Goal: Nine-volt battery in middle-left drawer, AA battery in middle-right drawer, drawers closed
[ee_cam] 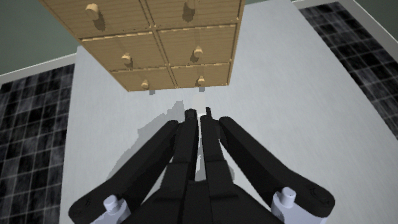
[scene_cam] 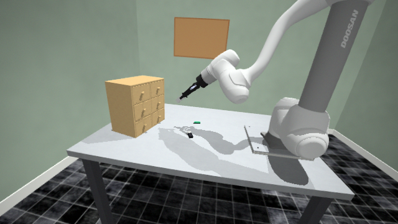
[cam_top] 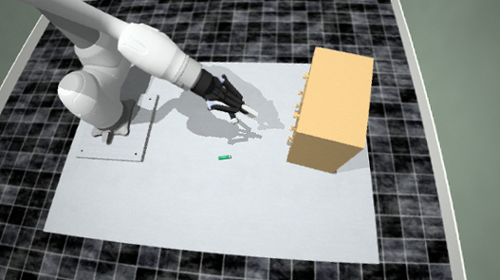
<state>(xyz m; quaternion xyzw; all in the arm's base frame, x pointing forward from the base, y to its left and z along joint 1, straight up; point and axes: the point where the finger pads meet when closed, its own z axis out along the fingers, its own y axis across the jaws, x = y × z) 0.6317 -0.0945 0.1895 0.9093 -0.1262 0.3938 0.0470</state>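
The small wooden chest (cam_top: 329, 106) stands at the right of the table, with all its drawers pushed in. It also shows in the exterior view (scene_cam: 135, 104) and the wrist view (ee_cam: 150, 35). Its middle row shows a left drawer (ee_cam: 125, 52) and a right drawer (ee_cam: 197, 47). The green AA battery (cam_top: 224, 157) lies on the table in front of the chest, also seen from the side (scene_cam: 196, 122). The black nine-volt battery (scene_cam: 189, 135) lies on the table in the arm's shadow. My gripper (cam_top: 242, 112) (scene_cam: 178, 100) is shut and empty. It hangs in the air, tilted toward the drawer fronts, fingertips together (ee_cam: 198, 116).
The arm's base stands on a thin mounting plate (cam_top: 117, 132) at the table's back left. A brown board (scene_cam: 201, 38) hangs on the far wall. Patterned floor surrounds the table on all sides.
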